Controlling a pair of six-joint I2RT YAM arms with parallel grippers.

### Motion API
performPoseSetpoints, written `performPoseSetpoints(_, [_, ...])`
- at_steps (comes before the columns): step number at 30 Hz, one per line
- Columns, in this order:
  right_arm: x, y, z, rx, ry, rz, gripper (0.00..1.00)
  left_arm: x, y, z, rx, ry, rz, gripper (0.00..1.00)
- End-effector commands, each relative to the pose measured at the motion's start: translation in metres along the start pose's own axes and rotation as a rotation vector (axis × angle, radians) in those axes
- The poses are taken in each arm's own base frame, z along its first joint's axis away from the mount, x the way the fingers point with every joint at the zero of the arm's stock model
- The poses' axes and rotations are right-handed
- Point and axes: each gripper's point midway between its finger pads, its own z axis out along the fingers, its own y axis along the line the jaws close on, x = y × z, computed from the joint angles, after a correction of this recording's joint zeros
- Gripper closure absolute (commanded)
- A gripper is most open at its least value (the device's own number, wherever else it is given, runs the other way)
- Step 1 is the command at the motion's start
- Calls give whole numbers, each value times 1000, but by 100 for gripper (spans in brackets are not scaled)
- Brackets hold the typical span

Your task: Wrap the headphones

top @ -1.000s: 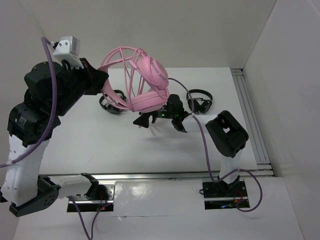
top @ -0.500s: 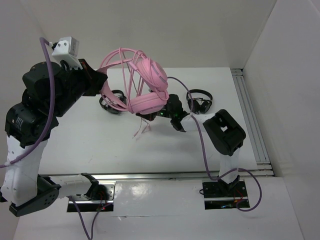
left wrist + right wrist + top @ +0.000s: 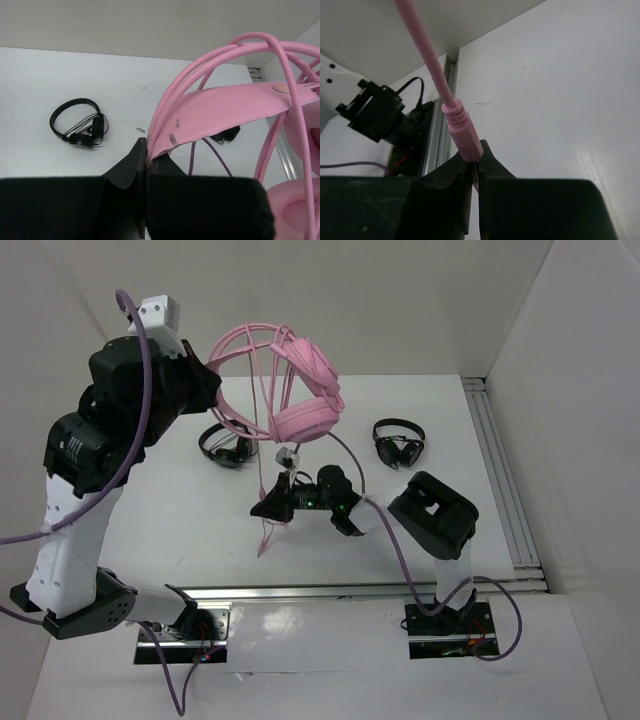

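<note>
Left pincer point(image 3: 146, 152) is clamped shut on the flat pink band of the headphones point(image 3: 300, 390), holding them aloft above the tabletop point(image 3: 180, 510). That grip should hold steady while the thin, limp cable point(image 3: 421, 42) loops around the stiff double-wire headband. Right pincer point(image 3: 475, 167) pinches the ribbed splitter joint tight; light tension should prevent slack tangles.

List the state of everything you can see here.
Pink over-ear headphones: lifted off the white table, gripped by the headband.
Thin pink cable: looped over headband, splitter joint pinched.
Left claw: shut on headband.
Right claw: shut on cable splitter joint.
Two small black headsets: lying on table.
</note>
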Motion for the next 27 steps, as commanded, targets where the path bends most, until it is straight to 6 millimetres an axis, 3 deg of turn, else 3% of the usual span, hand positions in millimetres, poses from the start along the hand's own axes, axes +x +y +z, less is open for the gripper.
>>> performPoseSetpoints(1, [10,34,-2,-122,-35,16,89,-63,-11,-9,27,-245,-129,100])
performPoseSetpoints(4, [2,74,-14,-227,-105,31,100,-50,5,13,-69,-230,-98,100])
performPoseSetpoints(7, [-4,111,-36,-275,-185,15,100,-35,30,38,-168,-188,-66,100])
performPoseSetpoints(8, [-14,132,-41,-305,-210,0,100,-24,40,49,-199,-164,-57,100])
performPoseSetpoints(9, [-7,134,-44,-274,-193,14,100,-17,48,59,-228,-146,-52,100])
performPoseSetpoints(11, [-7,157,-41,-289,-169,-41,100,3,62,78,-274,-96,-23,100])
performPoseSetpoints(12, [-24,174,-46,-298,-191,-86,100,23,72,87,-319,-52,-2,100])
performPoseSetpoints(13, [-15,165,-40,-217,-124,-118,100,34,81,94,-365,-36,11,100])
performPoseSetpoints(14, [-14,178,-38,-211,-99,-151,100,45,89,99,-393,-15,44,100])
performPoseSetpoints(15, [-36,191,-44,-191,-125,-200,100,73,101,109,-433,43,81,100])
performPoseSetpoints(16, [-35,183,-42,-96,-69,-207,100,79,106,111,-448,43,98,100])
performPoseSetpoints(18, [-48,186,-46,-37,-42,-317,100,104,118,117,-458,115,183,100])
performPoseSetpoints(19, [-67,185,-53,29,-63,-353,100,127,121,123,-446,179,213,100])
performPoseSetpoints(22, [-87,164,-71,196,12,-450,100,176,129,116,-400,331,278,100])
performPoseSetpoints(25, [-108,137,-95,365,122,-521,100,197,128,103,-327,380,307,100])
performPoseSetpoints(27, [-113,122,-102,425,182,-560,100,200,131,94,-329,397,320,100])
